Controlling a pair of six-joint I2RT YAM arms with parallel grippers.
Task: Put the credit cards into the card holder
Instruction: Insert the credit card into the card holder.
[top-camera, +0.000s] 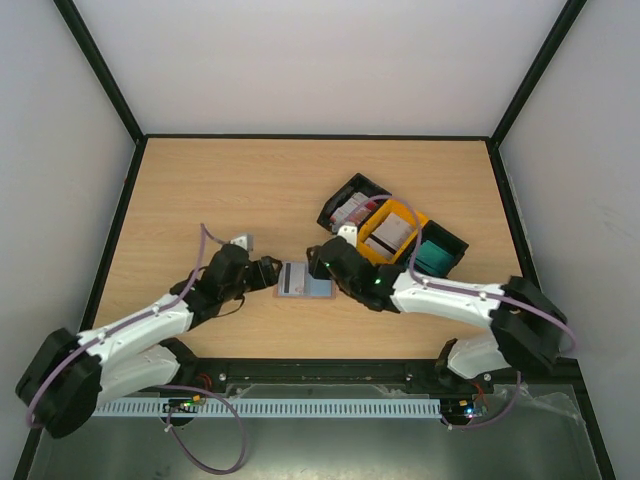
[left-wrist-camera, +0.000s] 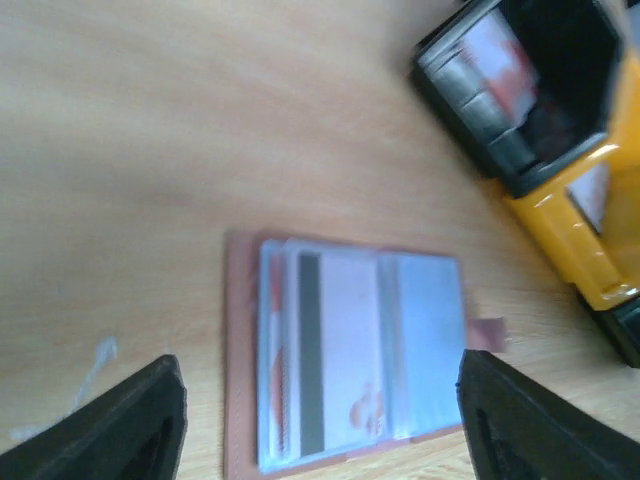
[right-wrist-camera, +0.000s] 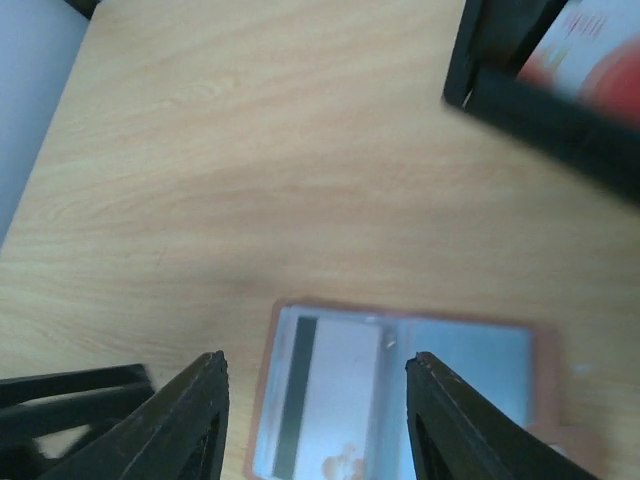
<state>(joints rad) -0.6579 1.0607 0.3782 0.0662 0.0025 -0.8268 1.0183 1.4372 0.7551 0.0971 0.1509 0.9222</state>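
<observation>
The card holder (top-camera: 304, 281) lies open on the table between the two grippers, reddish-brown with clear pockets. It also shows in the left wrist view (left-wrist-camera: 240, 350) and the right wrist view (right-wrist-camera: 545, 350). A whitish card with a dark stripe (left-wrist-camera: 335, 350) sits in its left pocket, also seen in the right wrist view (right-wrist-camera: 335, 400). More cards (top-camera: 385, 235) stand in the trays. My left gripper (top-camera: 268, 272) is open and empty at the holder's left edge. My right gripper (top-camera: 322, 260) is open and empty over its right side.
A black tray (top-camera: 350, 203), a yellow tray (top-camera: 402, 217) and a teal-lined black tray (top-camera: 440, 252) stand in a row behind and right of the holder. Black frame rails edge the table.
</observation>
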